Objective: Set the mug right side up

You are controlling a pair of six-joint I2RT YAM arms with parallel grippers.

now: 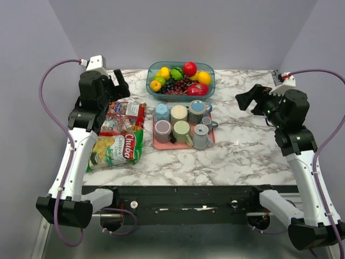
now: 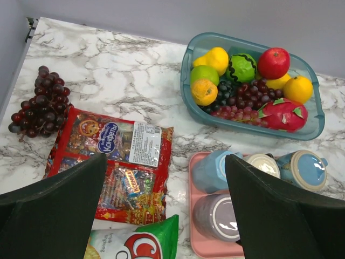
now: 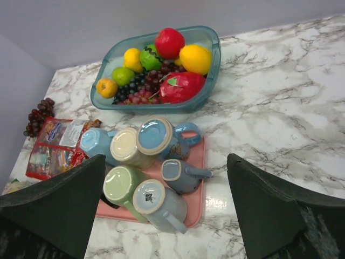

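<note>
Seven mugs (image 1: 181,130) sit bottom-up on pink tray (image 1: 157,144), mid counter (image 1: 242,145). Fruit-filled bowl (image 3: 161,106) is just behind tray; snack bags (image 1: 121,132) lie beside it on L. Grapes (image 2: 38,102) lie loose by far L corner. My L fingers (image 1: 119,85) hover over bags' far end, spread wide, empty. My R fingers (image 1: 245,100) hang R of tray, also wide apart, holding nothing.
</note>
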